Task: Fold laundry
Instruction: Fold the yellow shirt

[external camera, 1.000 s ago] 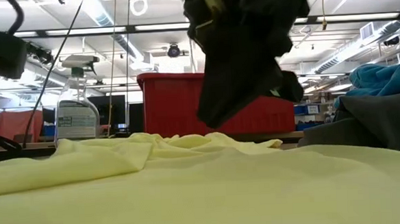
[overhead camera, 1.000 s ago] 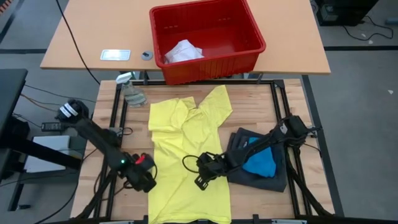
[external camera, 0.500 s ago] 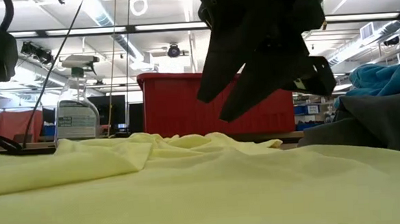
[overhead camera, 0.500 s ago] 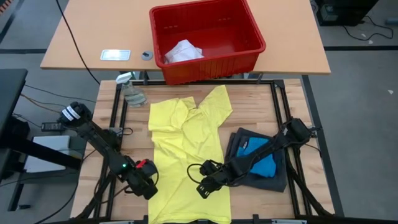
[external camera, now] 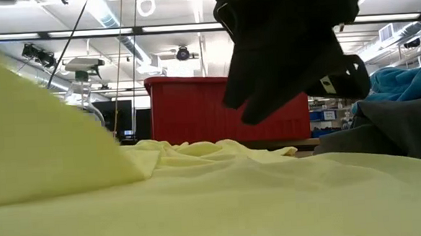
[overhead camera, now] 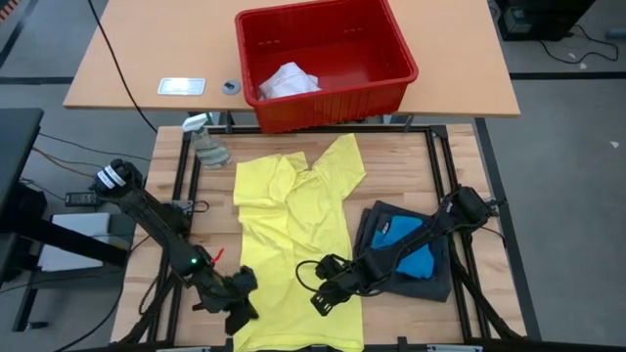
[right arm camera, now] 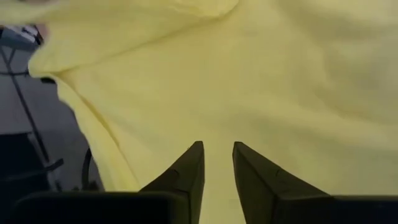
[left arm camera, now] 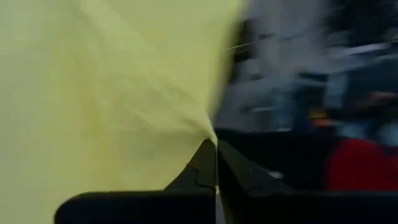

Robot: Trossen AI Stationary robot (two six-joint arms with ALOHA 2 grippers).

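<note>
Two dark, slender arms make up the robot, each built of black tubular links with bulkier joints. The left arm (overhead camera: 147,215) carries a white band near its base, a small green light beside a red mark close to the wrist, and a blocky black left gripper (overhead camera: 239,298). The right arm (overhead camera: 421,235) is matte black along its length, with a loop of black cable curling beside the right gripper (overhead camera: 323,293). Both sets of fingers (right arm camera: 189,174) are flat black wedges tapering to narrow tips, rising from a wide black crossbar.
</note>
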